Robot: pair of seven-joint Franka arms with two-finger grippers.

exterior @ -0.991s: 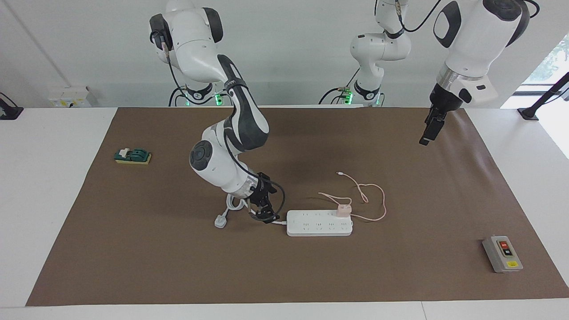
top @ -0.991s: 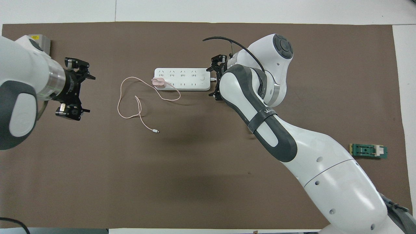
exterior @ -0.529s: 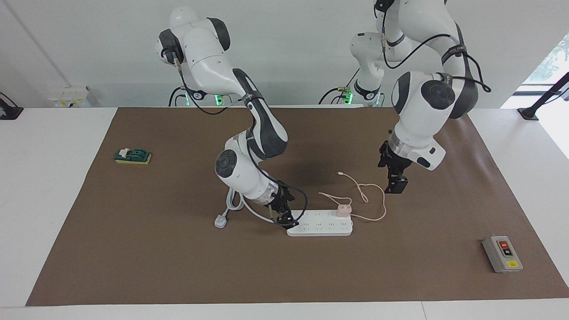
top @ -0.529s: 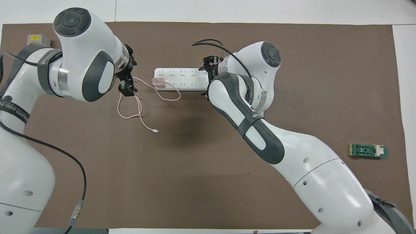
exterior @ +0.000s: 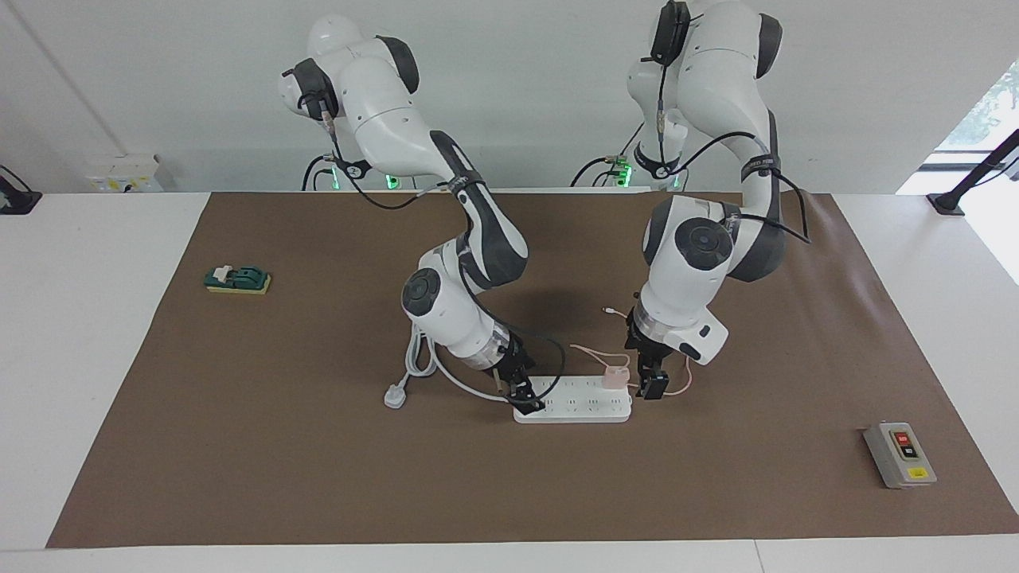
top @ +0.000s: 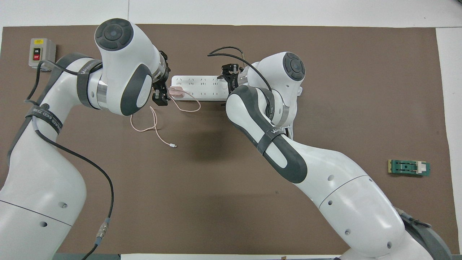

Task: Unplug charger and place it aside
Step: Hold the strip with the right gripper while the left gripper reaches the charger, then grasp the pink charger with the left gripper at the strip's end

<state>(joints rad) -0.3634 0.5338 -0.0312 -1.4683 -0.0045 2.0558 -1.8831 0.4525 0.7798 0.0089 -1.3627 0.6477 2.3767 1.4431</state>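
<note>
charger [exterior: 614,376] plugged in power strip [exterior: 573,408], L-arm end | switch box [exterior: 899,454] further that way | plug [exterior: 396,395] R-arm side

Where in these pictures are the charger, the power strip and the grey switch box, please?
charger [exterior: 614,376]: facing view, on the pink cube's side face.
power strip [exterior: 581,407]: facing view, on its white top, amid the sockets.
grey switch box [top: 42,52]: overhead view, on its top face beside the buttons.

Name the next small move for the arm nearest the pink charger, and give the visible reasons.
Probably the left gripper should shift sideways onto the charger and close on its cube. The charger sits plugged into the power strip, the left gripper hangs just beside it without holding it, and the right gripper is down on the strip's other end, seemingly bracing it.
</note>
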